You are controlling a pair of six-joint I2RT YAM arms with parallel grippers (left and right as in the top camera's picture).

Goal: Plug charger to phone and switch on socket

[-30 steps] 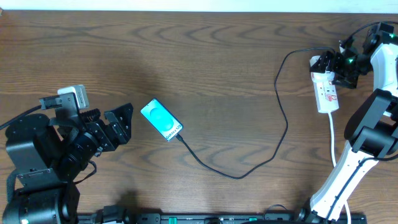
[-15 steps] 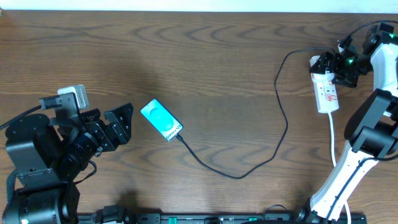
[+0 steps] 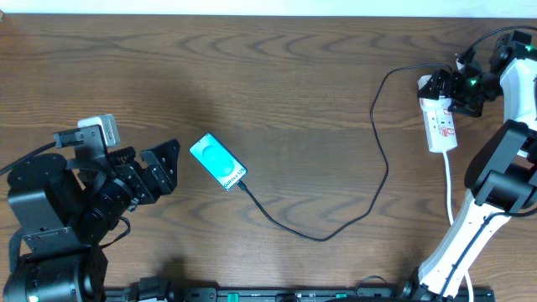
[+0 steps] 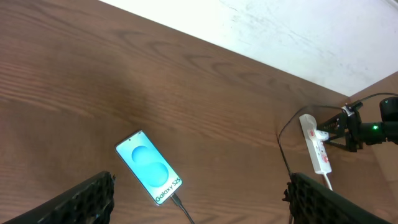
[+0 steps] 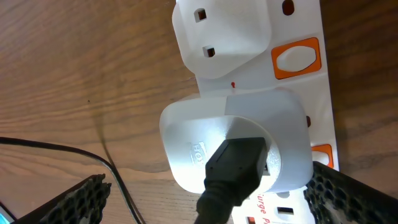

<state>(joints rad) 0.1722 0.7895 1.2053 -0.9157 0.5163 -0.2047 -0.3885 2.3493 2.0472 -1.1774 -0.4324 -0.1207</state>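
The right gripper [image 5: 211, 196] hung over the upper end of the socket [image 5: 308, 25]. Its fingers [image 5: 81, 196] were spread wide and held nothing. Between them sat a white adapter [image 5: 205, 130] plugged into the strip, with a black plug in its face. Just beyond it lay an orange-rimmed switch [image 5: 297, 59]. From that end the charger [image 3: 387, 168] looped across the table [image 3: 277, 75] to the phone [image 3: 218, 162], and its tip met the phone's edge by the "Galaxy S25" band. The left gripper [image 3: 164, 168], well apart from the socket, hung high above the table with its jaws parted and empty.
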